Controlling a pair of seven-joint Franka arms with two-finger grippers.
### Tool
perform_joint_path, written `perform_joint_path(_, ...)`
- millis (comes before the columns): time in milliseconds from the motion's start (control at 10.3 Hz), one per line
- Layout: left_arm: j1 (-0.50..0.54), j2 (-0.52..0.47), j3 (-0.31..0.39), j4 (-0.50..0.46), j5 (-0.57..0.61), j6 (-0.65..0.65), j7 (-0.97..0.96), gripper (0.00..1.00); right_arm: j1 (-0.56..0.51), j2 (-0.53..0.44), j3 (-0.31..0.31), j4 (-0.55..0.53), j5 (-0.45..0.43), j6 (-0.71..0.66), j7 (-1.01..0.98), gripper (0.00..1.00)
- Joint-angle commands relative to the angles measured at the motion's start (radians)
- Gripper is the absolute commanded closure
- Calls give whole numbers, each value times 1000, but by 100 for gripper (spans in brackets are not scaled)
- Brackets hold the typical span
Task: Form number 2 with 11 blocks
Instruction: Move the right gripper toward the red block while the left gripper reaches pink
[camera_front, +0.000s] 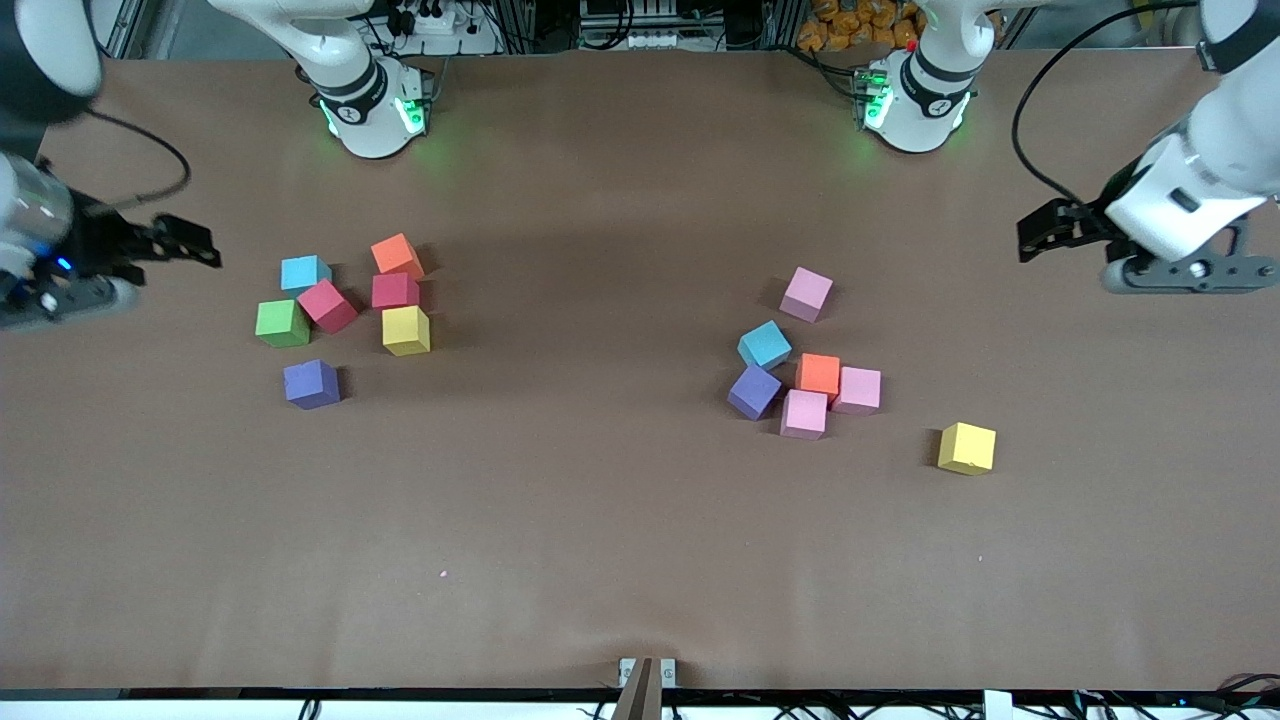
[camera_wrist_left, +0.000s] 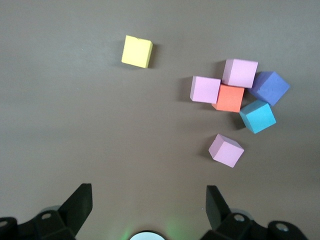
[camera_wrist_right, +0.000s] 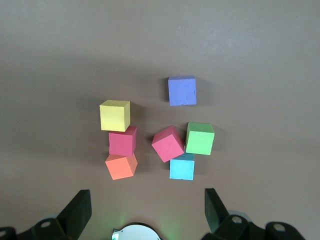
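Observation:
The blocks lie loose in two groups, and no number 2 is in view. Toward the right arm's end sit several blocks: orange (camera_front: 397, 256), light blue (camera_front: 305, 272), two red (camera_front: 327, 305), green (camera_front: 282, 323), yellow (camera_front: 406, 330) and purple (camera_front: 311, 384). Toward the left arm's end lie three pink (camera_front: 806, 293), a light blue (camera_front: 764, 344), an orange (camera_front: 818, 374) and a purple (camera_front: 754, 391), with a yellow block (camera_front: 967, 448) apart. My right gripper (camera_front: 185, 243) (camera_wrist_right: 147, 197) hangs open and empty at its table end. My left gripper (camera_front: 1040, 230) (camera_wrist_left: 148, 192) hangs open and empty at the other end.
Brown table surface (camera_front: 600, 450) stretches bare between the two groups and toward the front camera. The two arm bases (camera_front: 375, 110) stand at the table's back edge.

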Motion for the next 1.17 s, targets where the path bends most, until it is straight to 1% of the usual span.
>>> perform_joint_path(0, 2, -40, -50, -148, 11, 95, 16, 0, -37, 75, 3, 16, -6, 36, 9, 0)
perform_joint_path(194, 2, -42, -64, -236, 10, 153, 16, 0, -67, 115, 3, 25, -5, 56, 5, 0)
perform_joint_path(292, 2, -42, -84, -277, 4, 193, 16, 0, -71, 121, 3, 30, -3, 48, 6, 0)
perform_joint_path(389, 2, -41, -112, -314, 3, 230, 16, 0, -69, 120, 3, 33, 6, 31, 8, 0)
perform_joint_path(486, 2, -40, -145, -366, 3, 284, 16, 0, -65, 120, 5, 45, 10, -17, 0, 0)
perform_joint_path(681, 2, -39, -199, -466, 2, 394, 1, 0, -52, 140, 8, 54, 11, -21, -64, 0)
perform_joint_path(875, 2, -18, -211, -530, -13, 479, -3, 0, -17, 169, 8, 64, 17, -26, -50, 0)
perform_joint_path(1069, -5, -4, -269, -587, -18, 555, -1, 0, 53, 169, 6, 59, 12, -39, -63, 0)
